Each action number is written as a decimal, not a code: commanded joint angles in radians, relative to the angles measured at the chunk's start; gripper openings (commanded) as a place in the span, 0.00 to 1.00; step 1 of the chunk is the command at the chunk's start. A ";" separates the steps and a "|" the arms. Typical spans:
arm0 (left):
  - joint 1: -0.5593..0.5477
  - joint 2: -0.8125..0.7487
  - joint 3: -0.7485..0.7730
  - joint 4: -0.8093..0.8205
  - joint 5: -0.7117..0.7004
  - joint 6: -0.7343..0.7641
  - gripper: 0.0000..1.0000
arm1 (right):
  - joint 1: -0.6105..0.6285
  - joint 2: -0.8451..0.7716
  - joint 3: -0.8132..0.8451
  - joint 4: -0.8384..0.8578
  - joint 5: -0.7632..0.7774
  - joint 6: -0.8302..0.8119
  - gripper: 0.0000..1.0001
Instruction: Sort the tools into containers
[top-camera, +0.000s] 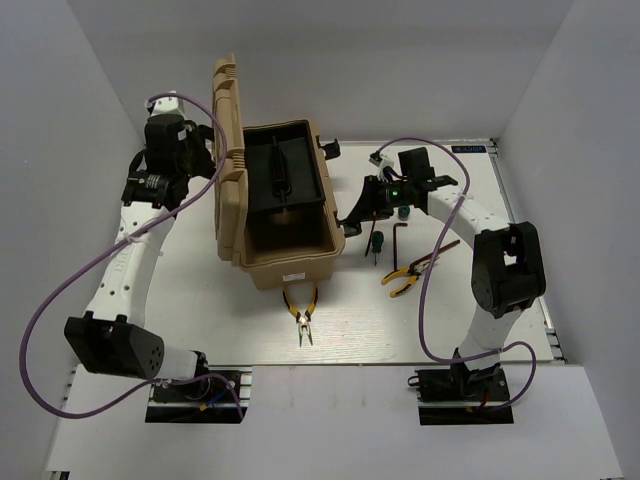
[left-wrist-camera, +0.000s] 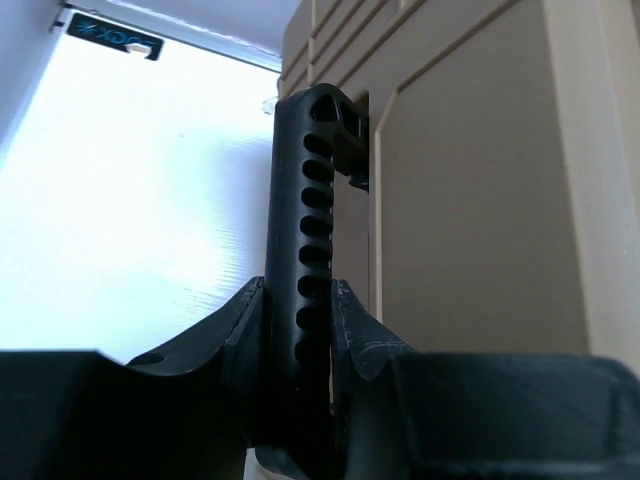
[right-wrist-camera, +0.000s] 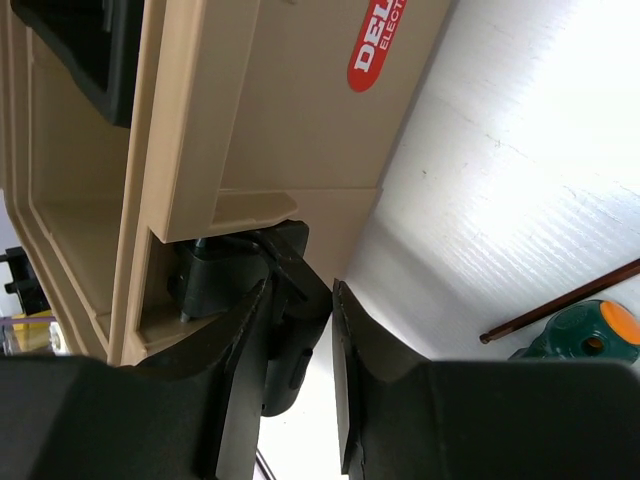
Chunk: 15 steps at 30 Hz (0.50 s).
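White table (top-camera: 190, 310), tan toolbox (top-camera: 290, 265) left of right gripper (top-camera: 352, 218), green screwdriver (top-camera: 377, 243), hex key (top-camera: 398, 240), pliers (top-camera: 408, 274) just right of it, second pliers (top-camera: 303, 320) nearer, leftward.

I see the toolbox (top-camera: 285, 240) mid-table, its lid (top-camera: 228, 150) standing along its 9 o'clock side and a tray (top-camera: 285, 165) inside toward 12. One pliers (top-camera: 301, 318) lies just off its 6 o'clock. At 3 to 4 o'clock lie a screwdriver (top-camera: 378, 243), another screwdriver (top-camera: 403, 212) behind it, a hex key (top-camera: 400, 238) and the second pliers (top-camera: 410, 272). My left gripper (left-wrist-camera: 298, 300) straddles the lid's handle (left-wrist-camera: 305, 200), and my right gripper (right-wrist-camera: 298, 300) the latch (right-wrist-camera: 285, 270) at 3 o'clock.
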 joint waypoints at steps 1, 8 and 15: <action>0.086 -0.105 0.003 0.110 -0.284 0.087 0.00 | -0.047 -0.043 -0.028 -0.063 0.051 -0.064 0.00; 0.146 -0.145 -0.110 0.110 -0.284 0.056 0.38 | -0.059 -0.050 -0.046 -0.057 0.053 -0.055 0.00; 0.218 -0.163 -0.132 0.088 -0.253 -0.002 0.75 | -0.065 -0.050 -0.048 -0.052 0.042 -0.053 0.00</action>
